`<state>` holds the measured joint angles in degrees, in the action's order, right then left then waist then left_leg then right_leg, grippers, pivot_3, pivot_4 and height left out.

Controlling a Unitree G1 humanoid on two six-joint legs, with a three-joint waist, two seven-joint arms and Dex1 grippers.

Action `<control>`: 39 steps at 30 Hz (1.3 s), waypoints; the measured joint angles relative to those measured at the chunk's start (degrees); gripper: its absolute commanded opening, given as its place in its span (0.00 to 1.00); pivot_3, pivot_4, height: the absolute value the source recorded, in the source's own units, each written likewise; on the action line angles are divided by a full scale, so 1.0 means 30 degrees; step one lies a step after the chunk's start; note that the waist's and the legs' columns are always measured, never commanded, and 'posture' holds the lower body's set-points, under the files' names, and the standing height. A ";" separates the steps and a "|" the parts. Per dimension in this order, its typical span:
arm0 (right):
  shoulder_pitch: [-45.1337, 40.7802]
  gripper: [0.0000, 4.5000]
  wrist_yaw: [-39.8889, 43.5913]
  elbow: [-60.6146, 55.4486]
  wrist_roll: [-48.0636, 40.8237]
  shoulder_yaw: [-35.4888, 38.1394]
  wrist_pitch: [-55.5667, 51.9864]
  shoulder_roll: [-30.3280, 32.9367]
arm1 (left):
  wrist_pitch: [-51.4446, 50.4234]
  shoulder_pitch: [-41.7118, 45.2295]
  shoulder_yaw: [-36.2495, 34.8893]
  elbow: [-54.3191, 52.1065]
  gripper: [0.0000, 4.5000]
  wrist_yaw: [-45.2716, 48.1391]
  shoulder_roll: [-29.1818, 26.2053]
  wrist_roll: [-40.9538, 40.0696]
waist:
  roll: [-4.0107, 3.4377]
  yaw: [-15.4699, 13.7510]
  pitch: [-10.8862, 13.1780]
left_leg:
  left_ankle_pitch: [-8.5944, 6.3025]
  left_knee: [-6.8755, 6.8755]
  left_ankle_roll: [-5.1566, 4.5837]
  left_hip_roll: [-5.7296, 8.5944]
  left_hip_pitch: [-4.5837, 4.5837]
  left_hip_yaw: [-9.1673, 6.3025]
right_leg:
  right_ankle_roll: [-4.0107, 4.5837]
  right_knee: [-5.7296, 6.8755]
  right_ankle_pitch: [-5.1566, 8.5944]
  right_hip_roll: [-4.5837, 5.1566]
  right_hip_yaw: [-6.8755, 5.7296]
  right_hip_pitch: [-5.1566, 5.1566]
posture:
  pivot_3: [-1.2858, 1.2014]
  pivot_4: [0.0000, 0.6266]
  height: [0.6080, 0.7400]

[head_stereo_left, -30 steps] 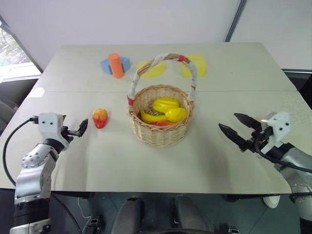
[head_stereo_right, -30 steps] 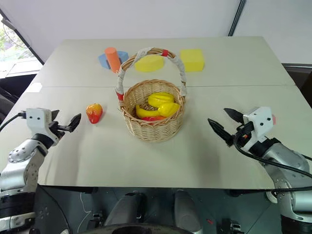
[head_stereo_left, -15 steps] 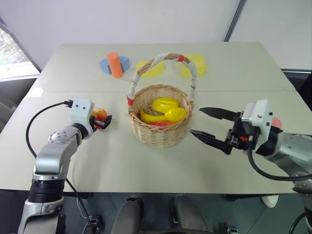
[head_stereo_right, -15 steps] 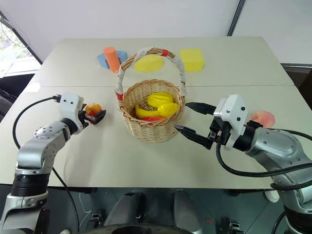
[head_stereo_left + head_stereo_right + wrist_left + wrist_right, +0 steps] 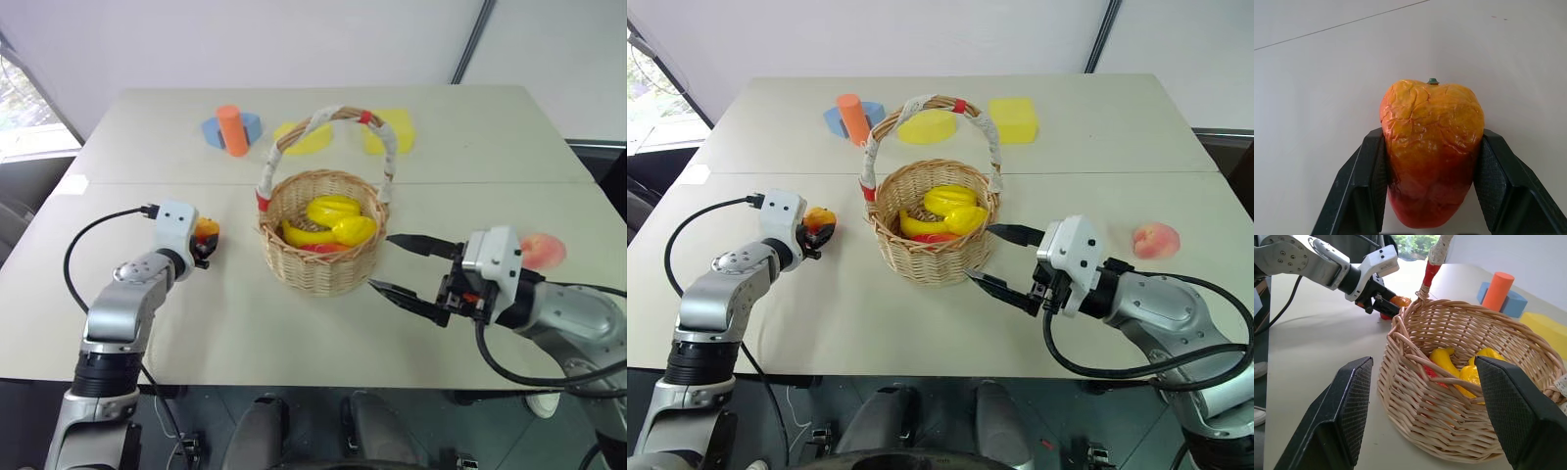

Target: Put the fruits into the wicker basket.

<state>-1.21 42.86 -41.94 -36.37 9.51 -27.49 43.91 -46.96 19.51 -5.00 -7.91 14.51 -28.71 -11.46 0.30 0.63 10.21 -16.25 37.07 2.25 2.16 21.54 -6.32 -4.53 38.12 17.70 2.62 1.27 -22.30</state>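
A red-and-yellow strawberry-like fruit (image 5: pixel 1432 152) rests on the table left of the wicker basket (image 5: pixel 323 277), and my left gripper (image 5: pixel 206 242) is shut on it, one black finger on each side. The basket has a tall cloth-wrapped handle (image 5: pixel 323 119) and holds yellow pieces and a red one. My right gripper (image 5: pixel 384 261) hangs open just off the basket's right wall, pointing at it, with nothing between its fingers. A round pink-orange peach (image 5: pixel 1156 240) lies on the table to the right, beyond my right forearm.
An orange cylinder stands in front of a blue block at the back left. Two yellow foam blocks (image 5: pixel 926 125) (image 5: pixel 1013 119) lie behind the basket. A seam crosses the table behind the basket.
My left gripper reached the strawberry-like fruit from its left and has shut on it. My right gripper swung left toward the basket, uncovering the peach behind it.
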 measured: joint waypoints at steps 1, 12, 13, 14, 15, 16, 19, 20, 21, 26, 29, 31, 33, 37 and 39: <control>0.0000 0.77 -0.0057 0.0000 0.0064 -0.0019 0.0006 -0.0001 | 0.0019 -0.0002 0.0000 0.0011 0.42 0.0005 -0.0044 0.0133 | 0.0000 0.0005 0.0000 | 0.0000 0.0000 0.0000 0.0000 0.0000 -0.0001 | 0.0000 0.0000 0.0000 0.0000 0.0000 0.0000 | 0.52 0.24 1.00; -0.0404 0.77 0.0157 0.2542 0.0592 0.1041 0.0156 0.0066 | 0.1624 -0.2723 -0.4858 -0.6196 0.42 0.8660 -0.3036 -0.8288 | 0.0020 -0.0239 0.0013 | -0.0001 0.0019 0.0004 0.0008 0.0026 0.0009 | 0.0000 -0.0030 -0.0002 0.0046 0.0002 0.0008 | 0.52 0.24 1.00; -0.0489 0.77 0.0237 0.2973 0.0638 0.1241 0.0164 0.0119 | 0.1168 -0.2077 -0.4371 -0.7007 0.42 0.8739 -0.3205 -0.8796 | 0.0020 -0.0401 0.0013 | -0.0001 0.0019 0.0003 0.0011 0.0019 0.0008 | -0.0006 -0.0031 -0.0006 0.0045 -0.0001 0.0020 | 0.52 0.24 1.00; -0.0621 0.77 0.0314 0.3288 0.0723 0.1349 0.0191 0.0137 | 0.0821 -0.1512 -0.3673 -0.7739 0.42 0.8700 -0.3204 -0.9066 | 0.0020 -0.0460 0.0013 | 0.0000 0.0020 0.0003 0.0017 0.0014 0.0009 | -0.0013 -0.0030 -0.0009 0.0041 0.0000 0.0028 | 0.52 0.24 1.00; -0.0652 0.77 0.0377 0.3489 0.0830 0.1460 0.0287 0.0158 | 0.0401 -0.0944 -0.2737 -0.8269 0.42 0.8474 -0.3129 -0.9239 | 0.0020 -0.0488 0.0013 | 0.0000 0.0020 0.0002 0.0019 0.0010 0.0008 | -0.0014 -0.0030 -0.0010 0.0038 0.0000 0.0035 | 0.52 0.24 1.00; -0.0708 0.77 0.0423 0.3649 0.0866 0.1491 0.0327 0.0186 | 0.0138 -0.0499 -0.1902 -0.8678 0.42 0.8257 -0.2970 -0.9314 | 0.0020 -0.0473 0.0013 | -0.0001 0.0020 0.0001 0.0020 0.0012 0.0008 | -0.0015 -0.0030 -0.0010 0.0034 0.0001 0.0033 | 0.52 0.24 1.00; -0.0552 0.77 0.0438 0.3923 0.1170 0.1793 0.0555 0.0189 | -0.0762 0.1870 0.1273 -0.8949 0.42 0.6526 -0.1187 -0.8770 | 0.0026 -0.0444 0.0016 | -0.0004 0.0021 -0.0008 0.0017 0.0021 0.0010 | -0.0019 -0.0027 -0.0012 0.0009 0.0003 0.0020 | 0.52 0.24 1.00; -0.0465 0.77 0.0407 0.3931 0.1203 0.1854 0.0577 0.0180 | -0.0856 0.2498 0.1934 -0.8889 0.42 0.6009 -0.0699 -0.8440 | 0.0026 -0.0428 0.0016 | -0.0004 0.0019 -0.0008 0.0014 0.0019 0.0009 | -0.0019 -0.0026 -0.0011 0.0003 0.0004 0.0018 | 0.52 0.24 1.00; -0.0193 0.77 0.0350 0.3923 0.1226 0.2021 0.0607 0.0154 | -0.0851 0.3291 0.2842 -0.8689 0.42 0.5448 -0.0202 -0.7891 | 0.0026 -0.0394 0.0016 | -0.0004 0.0018 -0.0009 0.0009 0.0017 0.0011 | -0.0019 -0.0026 -0.0011 -0.0009 0.0006 0.0018 | 0.52 0.24 1.00; 0.0864 0.77 -0.0107 0.3514 0.1272 0.2613 0.0597 0.0007 | -0.0432 0.4252 0.4543 -0.6814 0.53 0.4346 0.0851 -0.6012 | 0.0023 -0.0227 0.0018 | -0.0002 0.0013 -0.0010 -0.0012 0.0005 0.0024 | -0.0018 -0.0012 -0.0010 -0.0039 0.0023 0.0005 | 0.52 0.24 1.00; 0.1205 0.77 -0.0545 0.3157 0.1270 0.2982 0.0399 0.0009 | -0.0315 0.4253 0.4602 -0.6419 0.82 0.4435 0.1001 -0.5732 | 0.0023 -0.0224 0.0018 | -0.0001 0.0021 -0.0008 -0.0009 0.0007 0.0023 | -0.0018 -0.0011 -0.0010 -0.0035 0.0022 0.0011 | 0.52 0.24 1.00; 0.1443 0.77 -0.1003 0.3207 0.1268 0.3434 -0.0062 0.0013 | 0.0008 0.4257 0.4650 -0.6406 0.82 0.4660 0.0905 -0.5494 | 0.0023 -0.0287 0.0018 | -0.0001 0.0023 -0.0007 -0.0005 0.0008 0.0024 | -0.0018 -0.0012 -0.0010 -0.0030 0.0023 0.0014 | 0.52 0.24 1.00; 0.1639 0.77 -0.1628 0.3699 0.1445 0.4017 -0.0362 -0.0007 | 0.0480 0.4182 0.4520 -0.6405 0.82 0.5100 0.0835 -0.5516 | 0.0023 -0.0346 0.0018 | -0.0001 0.0023 -0.0007 -0.0002 0.0008 0.0026 | -0.0018 -0.0015 -0.0010 -0.0026 0.0025 0.0014 | 0.52 0.24 1.00; 0.1557 0.77 -0.3047 0.5617 0.2354 0.5253 -0.0469 -0.0075 | 0.1226 0.3314 0.4023 -0.6720 0.82 0.6291 0.0801 -0.6242 | 0.0021 -0.0384 0.0016 | -0.0001 0.0020 -0.0007 0.0000 0.0006 0.0036 | -0.0017 -0.0015 -0.0010 -0.0022 0.0036 0.0010 | 0.52 0.24 1.00; 0.0995 0.77 -0.4602 0.7522 0.3510 0.5768 -0.0842 0.0000 | 0.2255 0.2209 0.4020 -0.7293 0.82 0.7727 0.0565 -0.6766 | 0.0019 -0.0358 0.0016 | 0.0001 0.0019 -0.0004 0.0002 0.0007 0.0060 | -0.0015 -0.0016 -0.0009 -0.0013 0.0051 0.0006 | 0.52 0.24 1.00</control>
<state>1.78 29.06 -19.37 -25.84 26.81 -30.01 43.91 -40.19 26.14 7.06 -29.79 37.70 -27.02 -31.76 0.36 -0.44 10.26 -16.24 37.13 2.24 2.16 21.56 -6.14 -4.57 38.07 17.68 2.58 1.42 -22.28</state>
